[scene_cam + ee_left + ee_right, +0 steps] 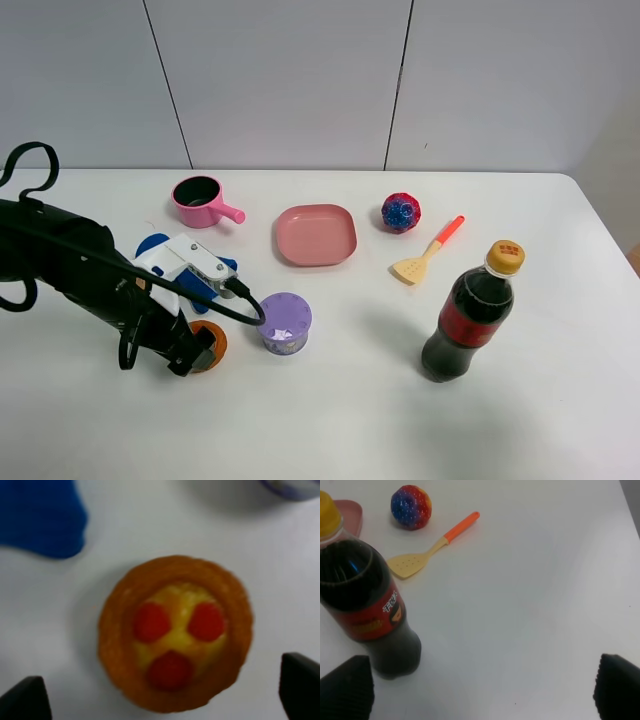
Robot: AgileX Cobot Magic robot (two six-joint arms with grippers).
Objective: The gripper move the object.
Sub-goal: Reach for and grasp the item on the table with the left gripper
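Bulky black left arm (70, 265), white block (190, 262), looping black cables (30, 147); left claw (197, 351) black; right claw (481, 691) black, ridged

The white table (560, 400) is holding a bunch of random stuff. Toward the back, a pink saucepan (200, 200) is sitting with its handle pointing at a pink square plate (316, 234). A red-and-blue ball (400, 212) is resting just beside the plate on its other side. An orange-handled spatula (428, 251) is lying near the ball. A yellow-capped cola bottle (470, 318) is standing upright further forward. A purple lidded tub (285, 322) is sitting in front of the plate. Some blue thing (152, 245) is peeking out, mostly hidden.
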